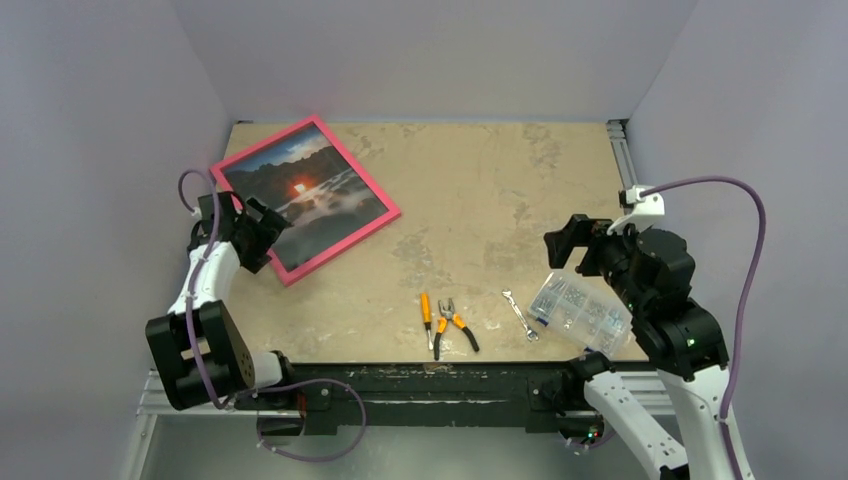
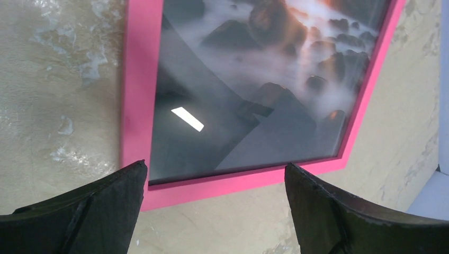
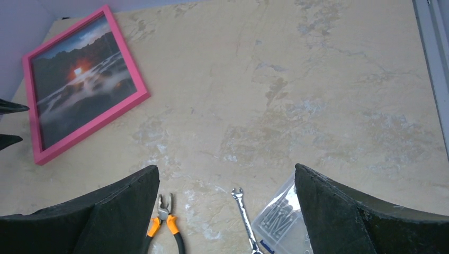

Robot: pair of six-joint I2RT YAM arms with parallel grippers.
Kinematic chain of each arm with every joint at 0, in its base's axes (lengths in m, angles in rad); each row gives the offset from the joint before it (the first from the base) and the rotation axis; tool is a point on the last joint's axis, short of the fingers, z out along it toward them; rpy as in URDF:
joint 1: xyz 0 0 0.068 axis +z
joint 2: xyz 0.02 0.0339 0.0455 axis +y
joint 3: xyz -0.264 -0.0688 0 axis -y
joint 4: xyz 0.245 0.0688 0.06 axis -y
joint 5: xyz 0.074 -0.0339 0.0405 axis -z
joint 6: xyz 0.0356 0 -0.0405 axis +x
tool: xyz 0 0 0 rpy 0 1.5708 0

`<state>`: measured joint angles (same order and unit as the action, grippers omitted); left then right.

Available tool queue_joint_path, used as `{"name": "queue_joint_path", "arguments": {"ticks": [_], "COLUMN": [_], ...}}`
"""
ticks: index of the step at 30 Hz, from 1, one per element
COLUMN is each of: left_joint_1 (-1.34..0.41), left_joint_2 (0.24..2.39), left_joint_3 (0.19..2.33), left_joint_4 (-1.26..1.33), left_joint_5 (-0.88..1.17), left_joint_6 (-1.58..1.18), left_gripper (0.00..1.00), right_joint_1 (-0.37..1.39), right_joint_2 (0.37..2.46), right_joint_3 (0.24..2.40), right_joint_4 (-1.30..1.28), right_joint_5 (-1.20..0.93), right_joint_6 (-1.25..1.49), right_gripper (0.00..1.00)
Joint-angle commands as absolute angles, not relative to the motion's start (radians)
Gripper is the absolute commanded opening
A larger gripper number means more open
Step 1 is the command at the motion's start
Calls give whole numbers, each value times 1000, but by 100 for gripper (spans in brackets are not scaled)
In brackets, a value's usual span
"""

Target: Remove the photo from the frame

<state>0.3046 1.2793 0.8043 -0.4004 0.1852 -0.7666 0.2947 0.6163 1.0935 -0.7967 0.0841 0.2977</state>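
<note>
The frame (image 1: 345, 247) lies flat and skewed at the table's back left, its pink-red border facing up. Inside it sits the photo (image 1: 300, 195), a dark sunset with an orange glow. My left gripper (image 1: 268, 232) hovers open over the frame's near-left corner. In the left wrist view the gripper (image 2: 215, 165) straddles the pink border (image 2: 138, 79) without touching it, and the photo (image 2: 254, 90) shows a glare patch. My right gripper (image 1: 560, 243) is open and empty over the table's right side, far from the frame (image 3: 90, 129) and photo (image 3: 79, 87).
Near the front edge lie an orange-handled screwdriver (image 1: 426, 315), orange-handled pliers (image 1: 452, 325) and a small wrench (image 1: 520, 313). A clear plastic box of screws (image 1: 580, 310) sits under the right arm. Grey walls enclose the table on three sides.
</note>
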Motion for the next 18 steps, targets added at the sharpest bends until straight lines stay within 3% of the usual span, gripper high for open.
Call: {"name": "queue_joint_path", "arguments": {"ticks": [1, 12, 18], "left_joint_1": [336, 344, 339], "left_joint_2": [1362, 1443, 1487], "left_joint_3": [840, 809, 830], "left_joint_4": [-349, -414, -439], "left_joint_5": [255, 164, 139], "left_joint_6": [-752, -739, -721], "left_gripper": [97, 96, 87], "right_joint_1": [299, 299, 299], "right_joint_2": [599, 601, 600], "right_joint_3": [1092, 1096, 1086], "right_joint_4": [-752, -742, -732], "right_joint_5": [61, 54, 62], "right_joint_6": [319, 326, 321], "right_gripper": [97, 96, 97]}}
